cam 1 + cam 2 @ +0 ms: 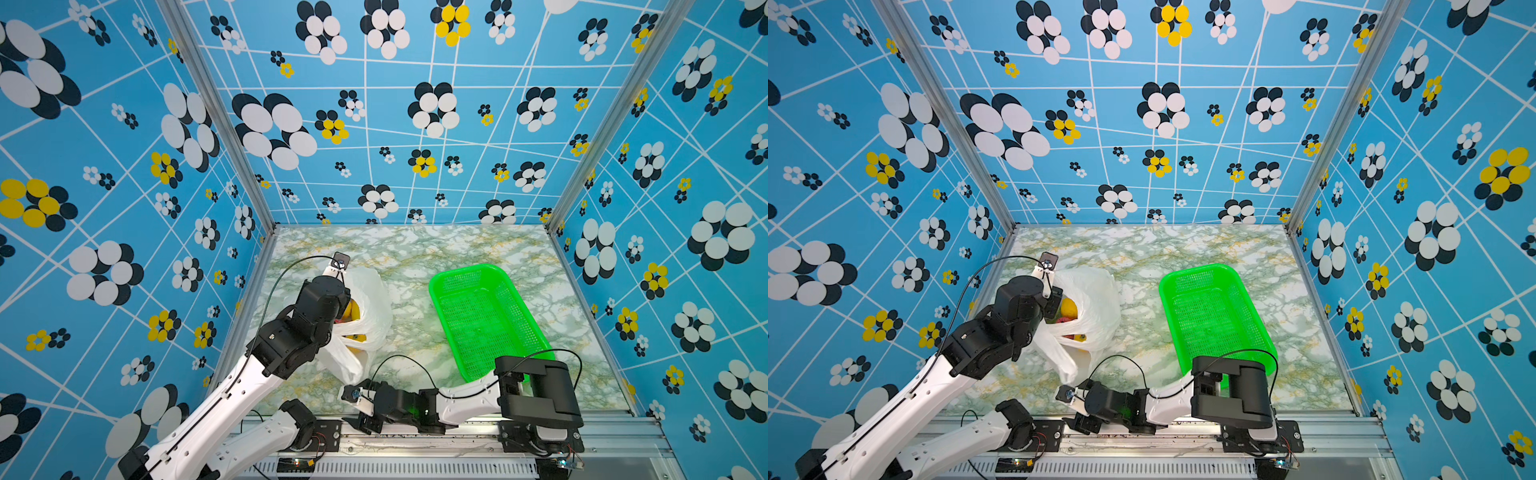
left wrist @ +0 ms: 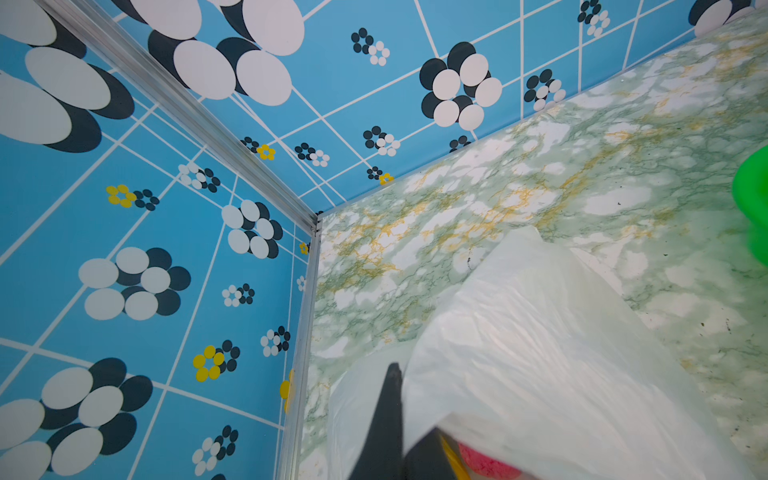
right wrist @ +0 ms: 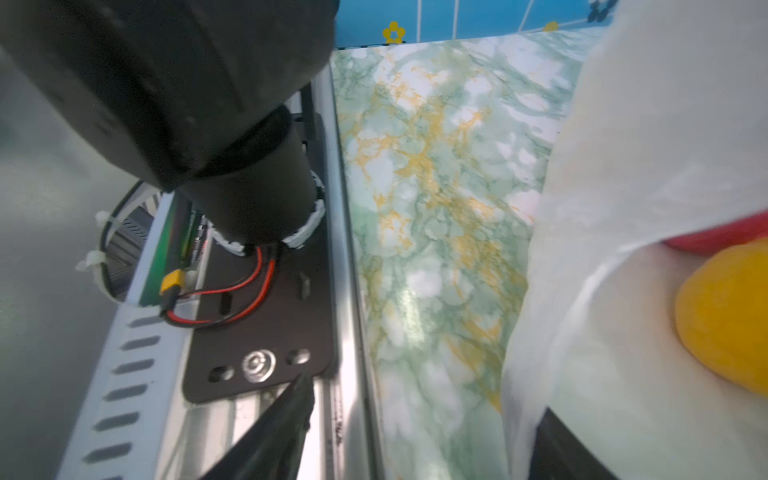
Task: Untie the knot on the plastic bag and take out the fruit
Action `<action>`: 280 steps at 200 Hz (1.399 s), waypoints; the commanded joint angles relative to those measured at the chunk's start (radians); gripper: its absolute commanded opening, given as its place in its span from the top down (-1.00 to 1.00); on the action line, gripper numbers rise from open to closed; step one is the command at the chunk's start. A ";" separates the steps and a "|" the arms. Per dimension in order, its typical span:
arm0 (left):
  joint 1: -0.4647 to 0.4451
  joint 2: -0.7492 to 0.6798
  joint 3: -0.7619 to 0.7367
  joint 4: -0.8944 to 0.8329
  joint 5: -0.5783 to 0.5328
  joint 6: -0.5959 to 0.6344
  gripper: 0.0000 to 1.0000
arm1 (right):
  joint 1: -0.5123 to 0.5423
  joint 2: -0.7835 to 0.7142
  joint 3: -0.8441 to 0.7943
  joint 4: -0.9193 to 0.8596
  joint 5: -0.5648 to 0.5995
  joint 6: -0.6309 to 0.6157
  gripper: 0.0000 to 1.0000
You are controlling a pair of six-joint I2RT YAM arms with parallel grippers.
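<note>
I see left gripper (image 2: 415, 415) clamped on plastic bag (image 1: 374, 299) rim, left of centre in both top views; right gripper (image 3: 426, 399) spread wide, empty; fruit (image 1: 1069, 309) inside.

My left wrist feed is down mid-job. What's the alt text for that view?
The left gripper is closed on the edge of the plastic bag, which fills much of the frame; a red fruit peeks from under it. Beyond lie the marbled table, a corner of the green basket and blue flowered walls.

White-black arms (image 1: 232, 390), thin black cables (image 1: 399, 355)
</note>
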 commanded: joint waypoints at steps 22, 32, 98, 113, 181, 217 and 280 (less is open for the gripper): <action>-0.020 -0.007 -0.042 0.024 -0.020 0.000 1.00 | 0.022 -0.092 -0.112 0.048 0.118 -0.038 -0.60; -0.031 -0.017 -0.067 0.023 -0.013 -0.018 1.00 | 0.015 -0.149 -0.142 0.058 0.138 -0.041 -0.67; -0.059 -0.146 -0.126 -0.052 0.069 -0.178 1.00 | -0.005 -0.391 -0.171 -0.048 0.263 0.008 0.01; -0.063 -0.166 -0.133 -0.055 0.067 -0.194 1.00 | -0.013 -0.400 -0.137 -0.104 0.379 0.017 0.10; -0.086 -0.170 -0.124 -0.079 0.083 -0.224 1.00 | -0.016 -0.239 0.038 -0.153 0.730 -0.139 -0.99; -0.098 -0.177 -0.124 -0.078 0.077 -0.224 1.00 | -0.067 -0.133 0.157 -0.171 0.864 -0.172 -0.96; -0.103 -0.204 -0.141 -0.066 0.049 -0.214 1.00 | -0.233 -0.448 -0.119 -0.033 0.759 0.050 -0.10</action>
